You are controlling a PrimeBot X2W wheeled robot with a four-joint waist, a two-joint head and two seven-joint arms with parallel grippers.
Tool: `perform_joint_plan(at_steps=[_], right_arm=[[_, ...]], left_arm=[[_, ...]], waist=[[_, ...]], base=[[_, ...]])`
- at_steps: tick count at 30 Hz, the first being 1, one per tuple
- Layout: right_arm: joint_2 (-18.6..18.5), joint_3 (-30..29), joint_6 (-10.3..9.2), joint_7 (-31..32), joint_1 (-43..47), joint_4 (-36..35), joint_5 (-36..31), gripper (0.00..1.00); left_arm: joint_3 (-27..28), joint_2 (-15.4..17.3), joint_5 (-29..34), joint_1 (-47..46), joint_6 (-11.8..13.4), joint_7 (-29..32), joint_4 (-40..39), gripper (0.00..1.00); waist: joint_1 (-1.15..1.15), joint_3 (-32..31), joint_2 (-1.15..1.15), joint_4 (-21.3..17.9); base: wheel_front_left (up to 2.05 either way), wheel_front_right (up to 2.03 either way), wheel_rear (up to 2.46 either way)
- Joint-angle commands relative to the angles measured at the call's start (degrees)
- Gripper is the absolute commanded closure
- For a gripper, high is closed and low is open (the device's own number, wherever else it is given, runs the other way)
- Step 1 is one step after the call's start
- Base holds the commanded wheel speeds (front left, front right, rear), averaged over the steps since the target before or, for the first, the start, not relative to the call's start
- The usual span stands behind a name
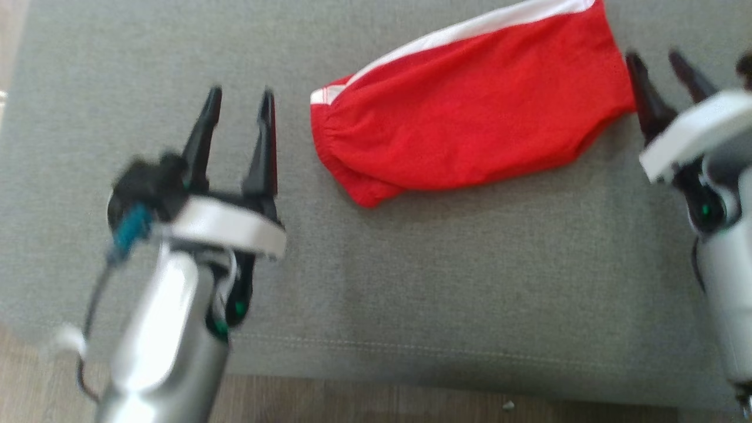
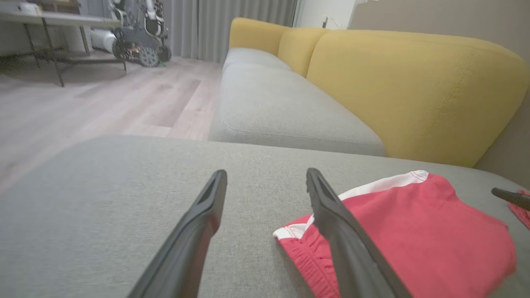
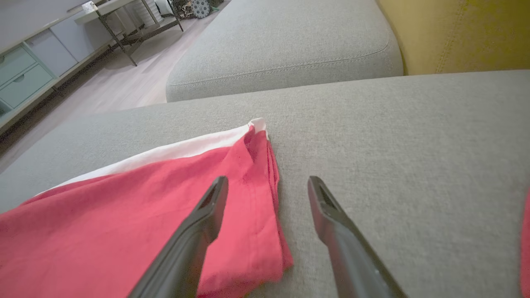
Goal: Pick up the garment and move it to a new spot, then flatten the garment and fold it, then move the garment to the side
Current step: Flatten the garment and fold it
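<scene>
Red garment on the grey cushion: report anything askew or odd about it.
The garment lies folded but slanted against the cushion's front seam, its waistband end nearer that edge. At its right end the layers fan out unevenly. No tear or stain shows.

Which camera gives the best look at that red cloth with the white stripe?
The head view: it looks down on nearly the whole red, white-striped fabric garment, with only the top edge cut off. The left wrist view shows its gathered end, low and partly blocked; the right wrist view shows the opposite end.
</scene>
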Motion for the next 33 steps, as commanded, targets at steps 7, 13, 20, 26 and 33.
perform_joint_plan(at_steps=[7, 13, 20, 26, 33], right_arm=[[-1.4, -4.7, 0.2, 0.7, 6.6, -4.3, 2.3, 0.0], [-3.9, -9.8, 0.2, 5.1, 4.7, -0.7, 1.2, 0.0], [-5.6, -11.4, 0.2, 11.4, 1.1, 5.0, -0.1, 0.0], [-5.1, -10.0, 0.2, 15.9, -0.3, 8.1, 0.9, 0.5], [-4.7, -8.9, 0.2, 13.5, -0.5, 7.1, 5.0, 1.0]], left_arm=[[2.9, -2.0, 15.2, 11.4, 3.6, -0.7, -16.5, 0.0], [0.1, -3.2, 19.1, 15.5, 4.3, -0.7, -19.8, 0.0], [-1.6, -4.1, 18.5, 15.5, 4.3, -0.7, -20.2, 0.0], [-1.9, -4.2, 19.3, 15.0, 4.7, -0.7, -20.2, 0.0], [-1.7, -4.3, 19.7, 15.2, 5.0, -0.7, -20.3, 0.0]], waist=[[0.0, -3.3, 0.0, 5.2], [0.0, -1.8, 0.0, 9.6], [0.0, -0.4, 0.0, 12.4], [0.0, -0.3, 0.0, 12.7], [0.0, -0.9, 0.0, 11.0]], base=[[0.0, 0.0, 0.0], [0.0, 0.0, 0.0], [0.0, 0.0, 0.0], [0.0, 0.0, 0.0], [0.0, 0.0, 0.0]])
